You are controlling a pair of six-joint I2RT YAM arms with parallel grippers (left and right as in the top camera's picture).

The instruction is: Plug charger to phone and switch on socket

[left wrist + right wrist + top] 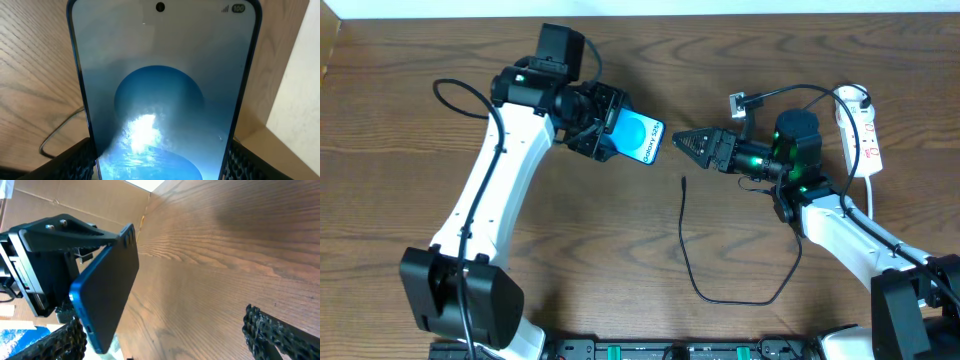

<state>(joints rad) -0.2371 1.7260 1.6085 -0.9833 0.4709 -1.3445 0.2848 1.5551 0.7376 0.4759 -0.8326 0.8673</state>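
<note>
Plug-in step pending. My left tool (612, 133) is clamping the phone (642, 138) by its edges, above the counter (620, 270). My right tool (682, 141) is gaping wide, empty, facing it. The charger (684, 235) is lying below it; I'm judging the next move is grabbing the phone's free end.

**Robotics laboratory, bench test station.** A bare wood-grain desk (620, 250) carries two white-and-black robot arms, the left arm (495, 190) and the right arm (850, 235), each based at its near edge. A black equipment rail (650, 350) with green parts runs between the two bases. A white socket (868, 125) strip lies exposed on the desk. Brown cardboard (75, 202) (seen in the right wrist view) stands along the far edge, and a plain white strip (720, 6) borders the desk there in the overhead view.
</note>
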